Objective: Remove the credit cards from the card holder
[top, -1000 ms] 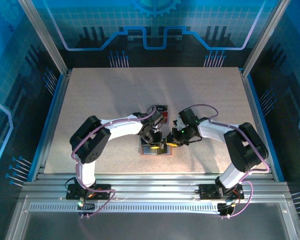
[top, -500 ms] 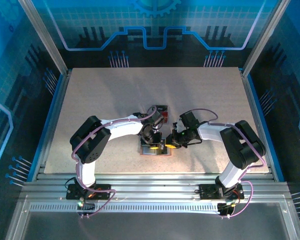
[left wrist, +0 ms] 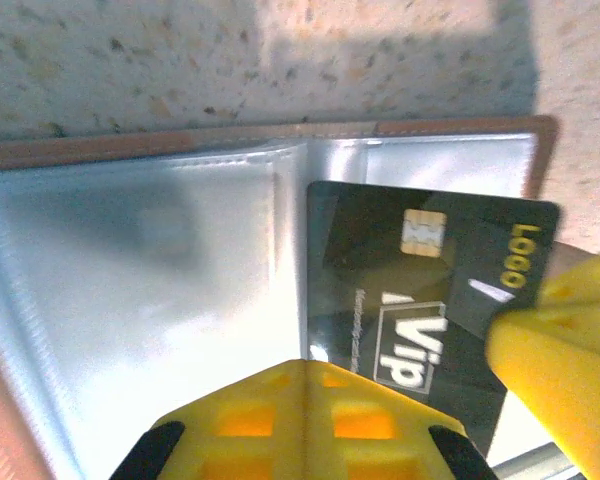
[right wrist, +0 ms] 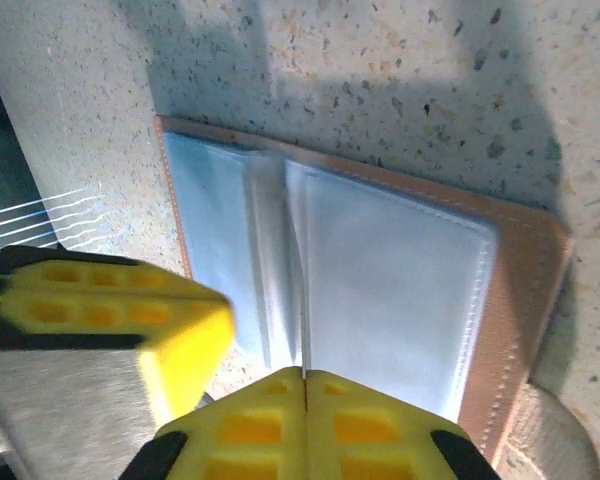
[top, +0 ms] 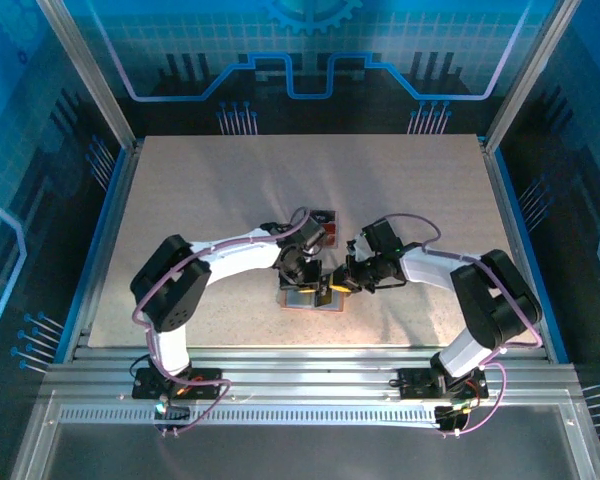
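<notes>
Card holder (left wrist: 130, 300) open, black card (left wrist: 420, 285) in left wrist view, left gripper (left wrist: 305, 368) closed, right gripper (right wrist: 305, 376) closed.

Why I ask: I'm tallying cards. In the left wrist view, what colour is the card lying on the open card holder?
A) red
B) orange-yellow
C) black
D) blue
C: the card on the right half of the card holder is black, with a gold chip and "Vip" lettering.
</notes>
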`<state>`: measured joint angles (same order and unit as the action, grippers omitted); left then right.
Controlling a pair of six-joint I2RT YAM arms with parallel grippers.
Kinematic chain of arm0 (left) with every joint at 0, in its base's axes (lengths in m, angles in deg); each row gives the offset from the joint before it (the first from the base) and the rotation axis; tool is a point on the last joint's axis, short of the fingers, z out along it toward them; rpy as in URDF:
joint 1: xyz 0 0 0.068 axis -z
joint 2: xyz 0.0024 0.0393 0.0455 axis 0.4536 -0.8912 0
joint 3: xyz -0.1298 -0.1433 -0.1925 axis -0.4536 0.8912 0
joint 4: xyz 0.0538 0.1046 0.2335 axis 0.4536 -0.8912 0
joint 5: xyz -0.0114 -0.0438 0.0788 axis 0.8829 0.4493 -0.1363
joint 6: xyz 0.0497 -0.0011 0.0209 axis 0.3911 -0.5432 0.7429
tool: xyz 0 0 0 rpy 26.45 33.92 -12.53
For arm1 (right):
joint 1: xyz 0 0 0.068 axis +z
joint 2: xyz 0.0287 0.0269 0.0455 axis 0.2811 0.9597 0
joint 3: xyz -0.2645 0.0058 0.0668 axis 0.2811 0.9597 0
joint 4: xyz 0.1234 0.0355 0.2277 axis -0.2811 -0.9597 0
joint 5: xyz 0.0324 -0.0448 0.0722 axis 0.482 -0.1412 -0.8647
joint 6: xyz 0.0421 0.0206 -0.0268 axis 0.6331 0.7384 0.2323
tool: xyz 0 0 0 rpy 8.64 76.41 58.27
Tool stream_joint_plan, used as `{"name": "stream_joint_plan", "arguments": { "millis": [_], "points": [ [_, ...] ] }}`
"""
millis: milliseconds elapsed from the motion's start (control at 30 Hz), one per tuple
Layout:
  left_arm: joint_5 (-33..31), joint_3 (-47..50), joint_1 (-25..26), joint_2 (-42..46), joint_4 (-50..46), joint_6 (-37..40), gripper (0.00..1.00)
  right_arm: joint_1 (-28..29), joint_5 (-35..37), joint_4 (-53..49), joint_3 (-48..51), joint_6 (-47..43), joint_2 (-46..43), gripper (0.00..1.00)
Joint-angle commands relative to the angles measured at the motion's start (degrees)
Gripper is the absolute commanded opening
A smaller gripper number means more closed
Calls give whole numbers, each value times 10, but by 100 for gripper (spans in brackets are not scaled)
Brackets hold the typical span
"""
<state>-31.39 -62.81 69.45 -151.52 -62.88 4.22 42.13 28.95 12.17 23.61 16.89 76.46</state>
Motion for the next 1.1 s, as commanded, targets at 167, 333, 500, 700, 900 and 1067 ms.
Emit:
{"name": "stream_joint_plan", "arguments": {
  "millis": [167,333,500,700,900,1067],
  "points": [
    [-12,57,-62,104,5,-4,2,-6,24,-79,-56,-35,-41,2],
    [3,100,-94,123,22,2,3,-6,42,-136,-115,-83,-36,0],
    [17,137,-116,139,41,3,3,-2,88,-220,-199,-206,-19,0],
    [26,169,-132,156,54,7,3,20,210,-326,-319,-444,26,0],
    [37,188,-142,157,72,9,3,31,233,-382,-427,-688,67,0],
    [40,196,-144,158,78,8,3,34,280,-436,-533,-809,124,0]
  ]
}}
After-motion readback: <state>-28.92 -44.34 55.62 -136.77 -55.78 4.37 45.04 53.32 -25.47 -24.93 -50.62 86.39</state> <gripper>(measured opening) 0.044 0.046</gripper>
